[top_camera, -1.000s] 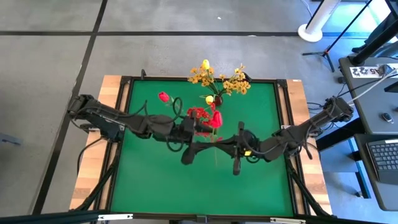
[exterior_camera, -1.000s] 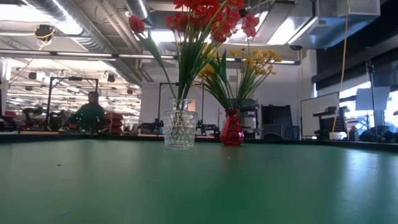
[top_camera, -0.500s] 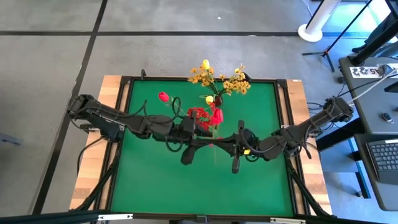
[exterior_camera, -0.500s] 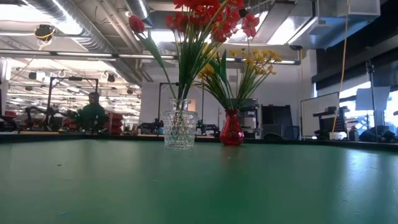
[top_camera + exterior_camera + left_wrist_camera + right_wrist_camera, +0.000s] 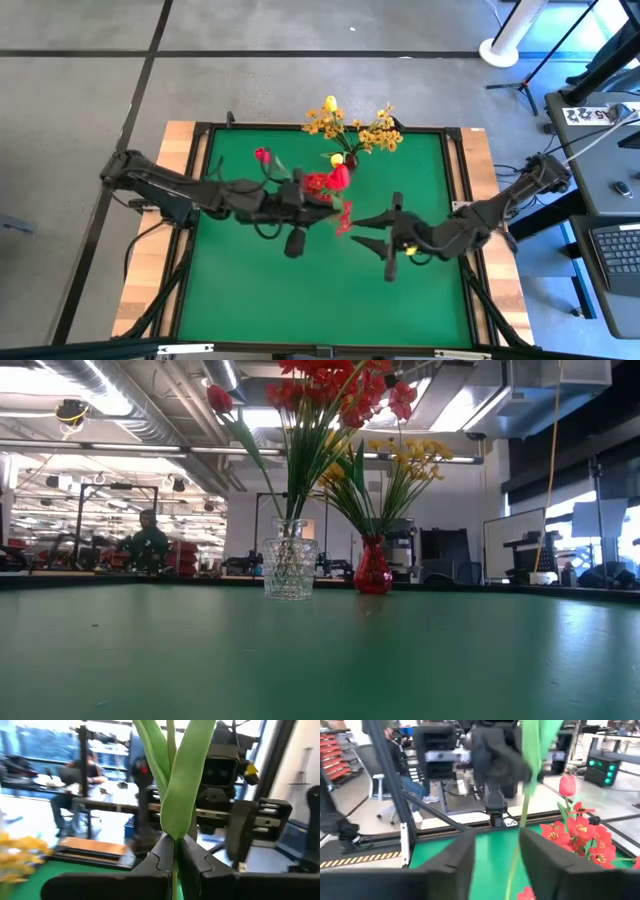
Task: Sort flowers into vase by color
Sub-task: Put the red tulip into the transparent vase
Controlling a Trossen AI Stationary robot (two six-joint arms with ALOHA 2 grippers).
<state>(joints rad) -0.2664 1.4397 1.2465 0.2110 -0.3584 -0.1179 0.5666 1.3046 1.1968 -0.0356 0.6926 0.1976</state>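
My left gripper (image 5: pixel 326 205) (image 5: pixel 176 845) is shut on a green flower stem with long leaves, in the middle of the green table next to the clear vase of red flowers (image 5: pixel 289 568) (image 5: pixel 318 184). Both wrist views cut off the held flower's blossom. My right gripper (image 5: pixel 358 230) (image 5: pixel 497 840) is open and empty, just right of the left gripper and facing it. The red vase (image 5: pixel 373 570) holds the yellow flowers (image 5: pixel 352 126) at the far middle. A red tulip (image 5: pixel 263 155) leans out left of the clear vase. The low view shows neither gripper. My left gripper pinches the green stem (image 5: pixel 174 834) between its two fingers, just below where the long leaves part from it. The fingers come level from the table's left and lie across the stem. The stem (image 5: pixel 522 815) stands roughly upright, running on below the gripper and above the table.
The two vases stand close together at the far middle. The green mat (image 5: pixel 250 290) has free room along the near side and at both near corners. A black frame (image 5: pixel 195 200) rims the mat. A person (image 5: pixel 147 540) sits in the room beyond.
My right gripper has opened, still just right of the left gripper and the stem. My left gripper has gone a little toward the far edge with the flower, nearer the clear vase.
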